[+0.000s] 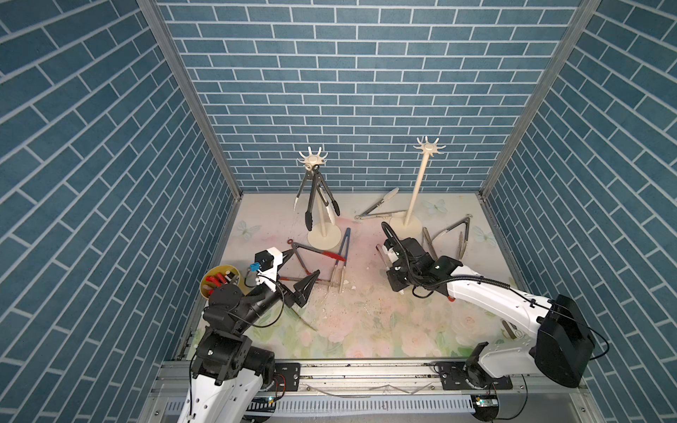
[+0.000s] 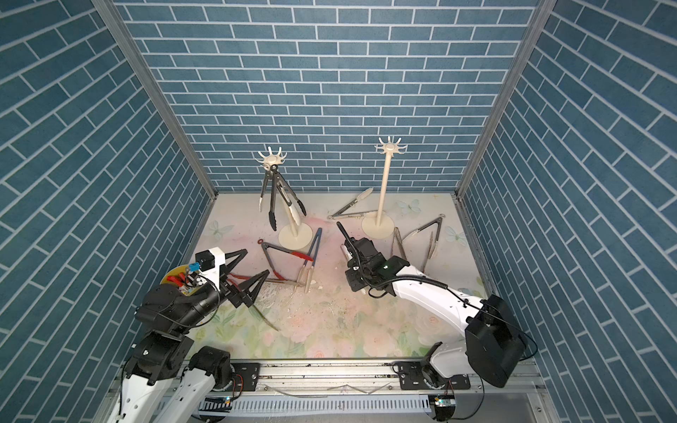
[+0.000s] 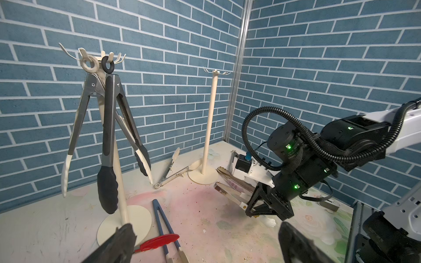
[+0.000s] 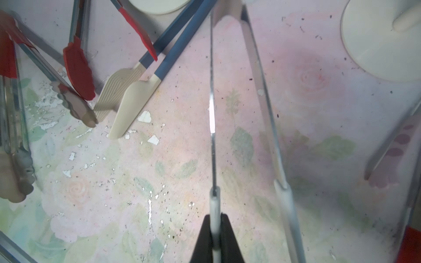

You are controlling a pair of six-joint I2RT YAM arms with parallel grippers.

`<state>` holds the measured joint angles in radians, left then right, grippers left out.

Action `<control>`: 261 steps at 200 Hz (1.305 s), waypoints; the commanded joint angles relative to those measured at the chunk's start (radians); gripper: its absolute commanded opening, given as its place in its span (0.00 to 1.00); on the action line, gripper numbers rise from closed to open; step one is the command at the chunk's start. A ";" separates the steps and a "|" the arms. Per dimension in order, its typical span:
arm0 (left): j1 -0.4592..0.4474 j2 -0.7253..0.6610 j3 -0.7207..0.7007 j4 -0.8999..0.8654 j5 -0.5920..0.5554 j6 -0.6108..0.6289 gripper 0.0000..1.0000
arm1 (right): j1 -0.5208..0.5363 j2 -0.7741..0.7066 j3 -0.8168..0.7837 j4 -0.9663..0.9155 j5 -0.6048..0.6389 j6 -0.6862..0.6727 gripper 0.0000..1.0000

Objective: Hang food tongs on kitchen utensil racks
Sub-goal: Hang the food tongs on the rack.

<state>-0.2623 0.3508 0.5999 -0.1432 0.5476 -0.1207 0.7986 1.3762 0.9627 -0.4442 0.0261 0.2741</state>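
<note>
Two cream utensil racks stand at the back. The left rack (image 1: 315, 160) carries black-tipped tongs (image 3: 107, 145) and white-tipped tongs (image 3: 75, 127) by their rings; the right rack (image 1: 428, 147) has bare hooks. My right gripper (image 4: 215, 230) is shut on one arm of slim metal tongs with white tips (image 4: 212, 113), low over the table between the racks' bases (image 3: 252, 205). My left gripper (image 1: 306, 261) stands open and empty near the red-tipped tongs (image 1: 322, 253) and blue-handled tongs (image 1: 344, 249) lying on the table.
More metal tongs lie by the right rack's base (image 1: 377, 209) and to its right (image 1: 454, 231). A yellow bowl (image 1: 205, 289) with red items sits at the left wall. Blue brick walls close in three sides. The floral tabletop (image 1: 366, 322) is flaked.
</note>
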 commanded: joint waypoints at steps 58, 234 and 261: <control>-0.006 -0.019 -0.007 0.018 0.005 0.005 0.99 | -0.071 0.035 0.144 0.055 -0.073 -0.146 0.00; -0.006 -0.010 -0.005 0.008 -0.003 0.004 0.99 | -0.187 0.252 0.522 0.211 -0.366 -0.249 0.00; -0.006 -0.009 -0.005 0.007 -0.005 0.004 0.99 | -0.193 0.314 0.617 0.203 -0.425 -0.261 0.00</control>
<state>-0.2626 0.3431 0.5999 -0.1440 0.5430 -0.1204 0.6121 1.6455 1.4971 -0.2687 -0.3099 0.0788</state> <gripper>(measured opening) 0.994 0.084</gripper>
